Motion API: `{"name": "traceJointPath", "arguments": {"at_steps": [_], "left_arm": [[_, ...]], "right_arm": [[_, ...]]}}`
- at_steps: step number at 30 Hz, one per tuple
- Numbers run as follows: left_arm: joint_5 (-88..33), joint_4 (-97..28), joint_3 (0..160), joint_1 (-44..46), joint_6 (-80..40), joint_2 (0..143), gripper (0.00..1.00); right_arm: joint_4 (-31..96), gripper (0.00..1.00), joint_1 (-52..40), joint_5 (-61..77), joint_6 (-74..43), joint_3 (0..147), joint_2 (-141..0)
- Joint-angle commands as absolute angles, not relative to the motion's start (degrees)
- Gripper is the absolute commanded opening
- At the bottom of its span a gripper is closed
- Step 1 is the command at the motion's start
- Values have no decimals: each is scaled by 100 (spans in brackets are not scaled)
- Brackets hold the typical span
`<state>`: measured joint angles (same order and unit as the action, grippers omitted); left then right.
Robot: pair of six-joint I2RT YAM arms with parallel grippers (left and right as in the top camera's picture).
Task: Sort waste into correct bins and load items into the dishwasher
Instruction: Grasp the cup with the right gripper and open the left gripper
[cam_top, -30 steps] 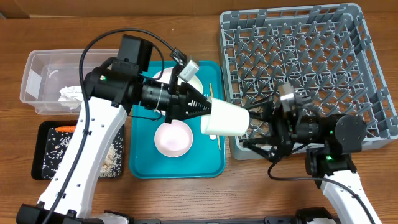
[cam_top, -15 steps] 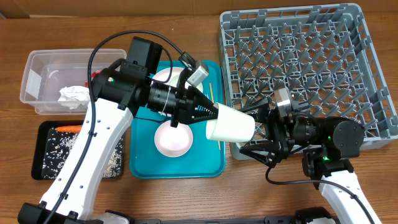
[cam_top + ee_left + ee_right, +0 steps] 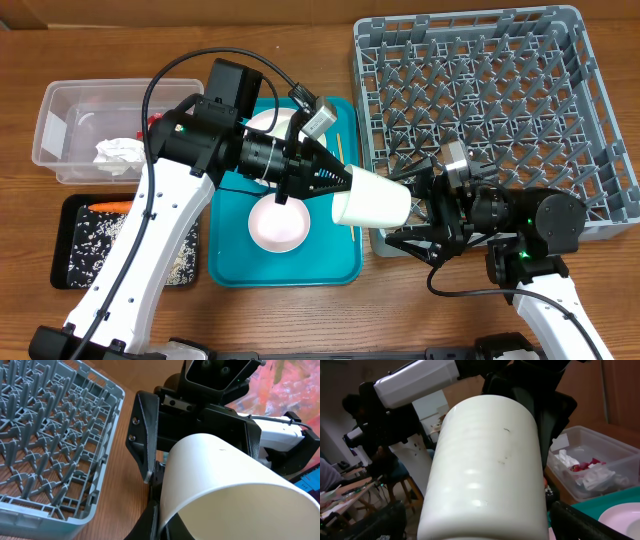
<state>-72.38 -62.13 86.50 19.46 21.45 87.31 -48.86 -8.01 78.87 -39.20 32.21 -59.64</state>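
Note:
A white cup [image 3: 370,203] hangs on its side above the table's front, between the teal tray and the grey dishwasher rack [image 3: 480,90]. My left gripper [image 3: 345,185] is shut on the cup's rim [image 3: 165,510], one finger inside and one outside. My right gripper [image 3: 400,207] stands open around the cup's closed end [image 3: 485,470]. Its fingers [image 3: 585,522] flank the cup with a gap on each side. A pale pink bowl [image 3: 277,222], a white dish [image 3: 268,122] and a thin wooden stick [image 3: 338,148] lie on the teal tray.
The teal tray [image 3: 340,265] sits under the left arm. At the left, a clear tub [image 3: 60,110] holds a white napkin [image 3: 118,153] and a red wrapper [image 3: 580,466]. In front of it, a black tray [image 3: 75,215] holds rice scraps and a carrot [image 3: 105,207].
The left arm has carried the cup right, toward the right gripper, whose open fingers now stand either side of the cup's closed end. Nothing has moved in the last half second.

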Motion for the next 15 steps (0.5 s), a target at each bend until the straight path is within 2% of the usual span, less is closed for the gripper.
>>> {"name": "traceJointPath", "arguments": {"at_steps": [1,10,15], "left_arm": [[-7306,-6184,8733,2047,2290,8748,4],[-7306,-6104,8733,2193,2270,8755,4],[-7299,-6104,8733,2259,2270,8764,4]], "right_arm": [[-4928,94,-843,7795,-3951,3312,-5940],[-4928,92,-843,7795,-3948,3312,-5940],[-4928,82,-843,7800,-3951,3312,-5940]]}}
